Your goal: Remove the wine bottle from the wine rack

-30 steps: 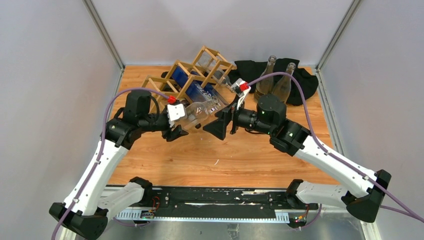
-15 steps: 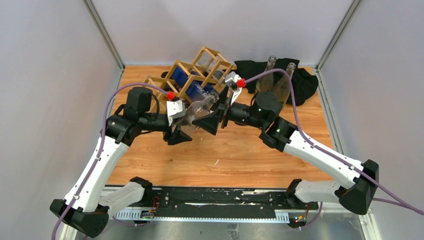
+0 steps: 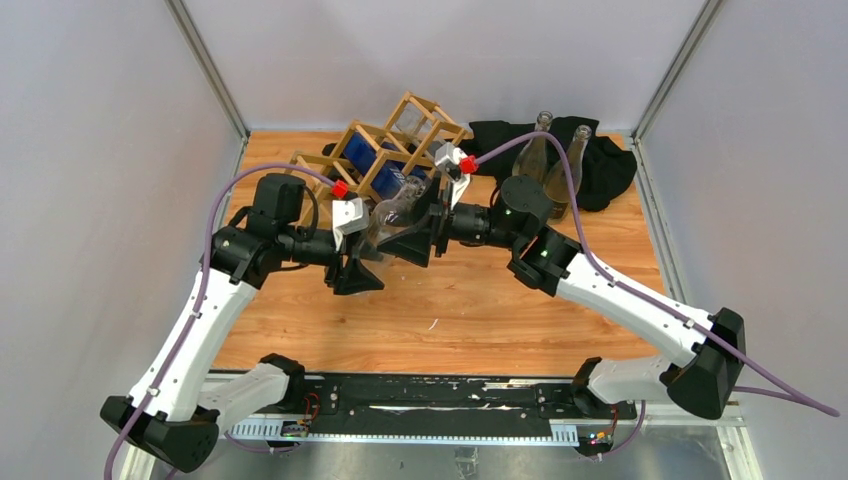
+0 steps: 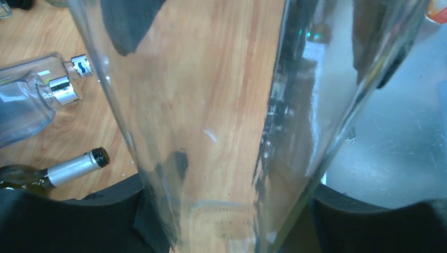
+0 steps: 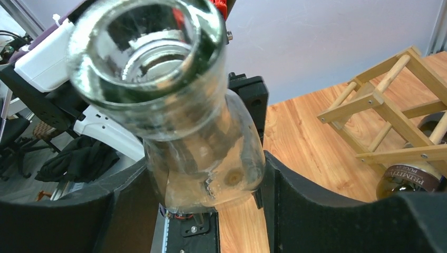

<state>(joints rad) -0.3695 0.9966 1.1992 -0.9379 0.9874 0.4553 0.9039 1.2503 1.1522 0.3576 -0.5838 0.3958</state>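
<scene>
Clear-glass wine bottle (image 3: 395, 212) hangs just in front of the wine rack (image 3: 372, 152), free of its cells, long axis slanting toward the rack, with left pincer (image 4: 226, 211) and right pincer (image 5: 205, 190) both clamping its body.

Wine rack (image 3: 422, 102) behind; open table (image 3: 480, 310) nearside

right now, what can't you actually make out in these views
- top external: where the left gripper and right gripper meet the clear bottle, masked by their own bodies
- left wrist: the wine rack, not visible past the bottle filling the frame
- right wrist: the bottle's mouth, blurred by closeness; whether the fingers press or just flank it
</scene>
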